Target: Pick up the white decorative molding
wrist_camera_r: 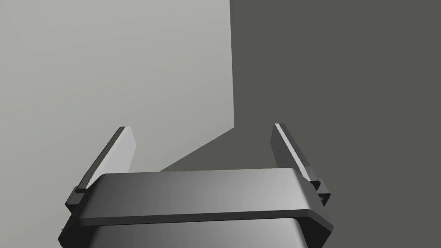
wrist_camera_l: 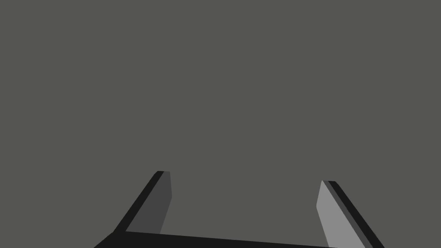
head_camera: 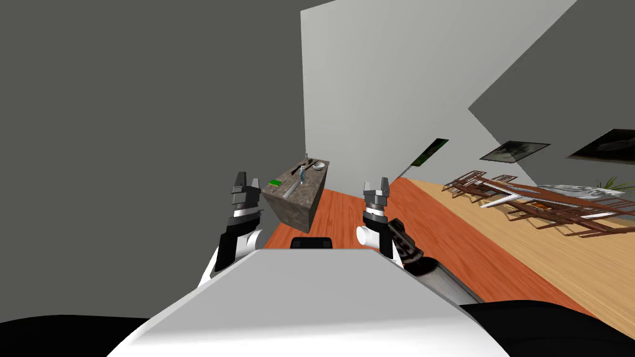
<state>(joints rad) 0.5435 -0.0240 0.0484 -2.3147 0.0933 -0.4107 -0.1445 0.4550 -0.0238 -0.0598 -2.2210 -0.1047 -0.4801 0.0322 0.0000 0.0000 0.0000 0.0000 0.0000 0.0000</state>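
— Ahead between the two arms, on the mottled grey-brown stone block worktop (head_camera: 296, 207), is that the pale slim strip of molding (head_camera: 290, 189)?
— Yes, it lies flat along the top, just beside a small green flat thing (head_camera: 275, 182), with a small white bowl (head_camera: 318, 165) at the far end.
— And the claws?
— The left claw (head_camera: 246, 181) and the right claw (head_camera: 376, 185) hang short of the worktop, well apart from the strip, each spread wide and holding nothing

We see a mottled grey table (head_camera: 305, 203) on the red-brown floor (head_camera: 350, 214), bearing a green block (head_camera: 275, 182), a white strip (head_camera: 290, 189) and a bowl (head_camera: 318, 165).
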